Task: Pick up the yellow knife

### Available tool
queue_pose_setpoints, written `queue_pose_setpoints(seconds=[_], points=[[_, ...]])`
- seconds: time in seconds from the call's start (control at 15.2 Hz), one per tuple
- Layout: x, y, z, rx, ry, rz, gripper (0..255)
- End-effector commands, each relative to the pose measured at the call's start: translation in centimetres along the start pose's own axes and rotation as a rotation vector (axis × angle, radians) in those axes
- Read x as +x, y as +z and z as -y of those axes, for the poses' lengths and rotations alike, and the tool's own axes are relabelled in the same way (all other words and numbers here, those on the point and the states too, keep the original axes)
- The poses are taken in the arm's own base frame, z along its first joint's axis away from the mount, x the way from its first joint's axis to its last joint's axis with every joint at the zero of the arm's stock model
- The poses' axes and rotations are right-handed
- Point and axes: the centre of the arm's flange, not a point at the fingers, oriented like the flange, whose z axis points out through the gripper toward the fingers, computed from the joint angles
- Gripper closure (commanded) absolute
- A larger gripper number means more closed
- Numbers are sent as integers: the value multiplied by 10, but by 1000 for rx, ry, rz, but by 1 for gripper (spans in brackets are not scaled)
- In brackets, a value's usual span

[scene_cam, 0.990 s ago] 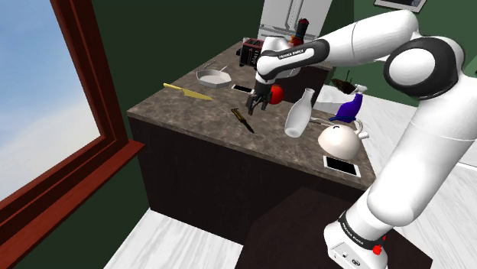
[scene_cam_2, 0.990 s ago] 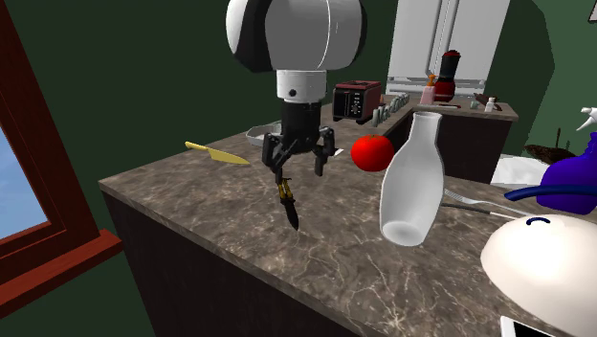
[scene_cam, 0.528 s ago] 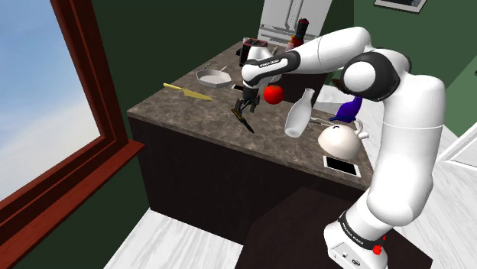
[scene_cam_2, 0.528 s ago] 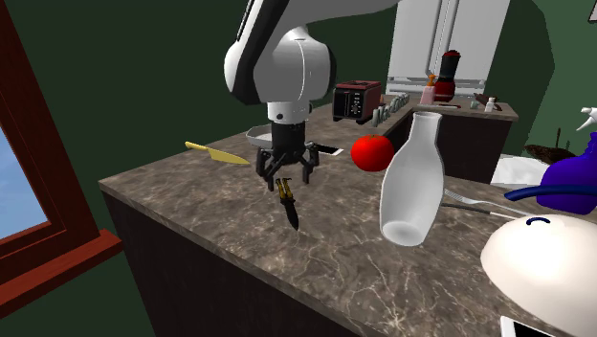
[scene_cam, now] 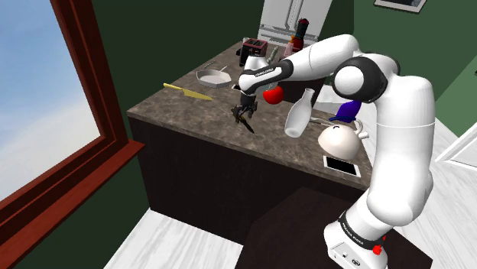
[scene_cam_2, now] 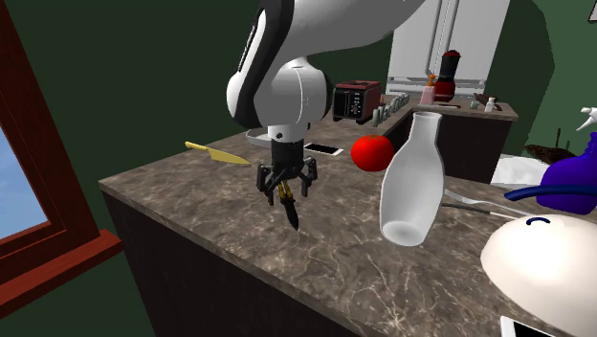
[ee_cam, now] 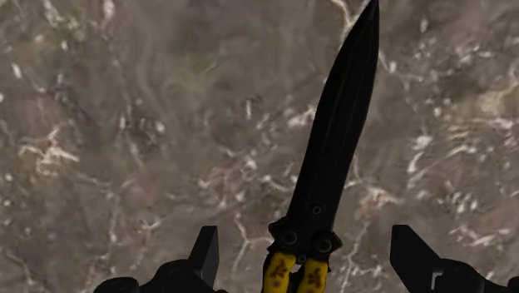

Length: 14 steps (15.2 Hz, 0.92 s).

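Note:
Two knives lie on the brown marble counter [scene_cam: 176, 111]. One is all yellow [scene_cam: 187, 92] [scene_cam_2: 218, 154] and rests near the counter's far edge by the window. The other has a black blade and a yellow handle [scene_cam: 245, 122] [scene_cam_2: 291, 211] [ee_cam: 337, 141]. My gripper [scene_cam: 243, 113] [scene_cam_2: 285, 190] [ee_cam: 306, 246] hangs low over this second knife, pointing straight down. It is open, and its fingers [ee_cam: 206, 248] stand on either side of the yellow handle without touching it.
A red tomato [scene_cam: 272, 94] [scene_cam_2: 371, 152] and a white bottle [scene_cam: 300, 113] [scene_cam_2: 411, 182] stand close beside the gripper. A pan [scene_cam: 213, 76] and a toaster [scene_cam_2: 358, 100] sit farther back. A white domed pot [scene_cam: 340, 139] and a phone [scene_cam: 342, 164] lie near the stand.
The gripper has come down closer to the black-bladed knife, and the arm's elbow has swung toward the counter. Neither knife has moved.

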Motion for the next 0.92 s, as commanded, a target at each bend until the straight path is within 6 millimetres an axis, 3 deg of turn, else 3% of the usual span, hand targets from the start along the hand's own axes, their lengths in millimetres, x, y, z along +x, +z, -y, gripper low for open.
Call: queue_pose_setpoints(seconds=[0.0,0.07,0.66,0.86], points=[[0,3,0,0,0,-1,0],[0,3,0,0,0,-1,255],[0,3,0,0,0,-1,255],[0,-13,0,0,0,-1,255]])
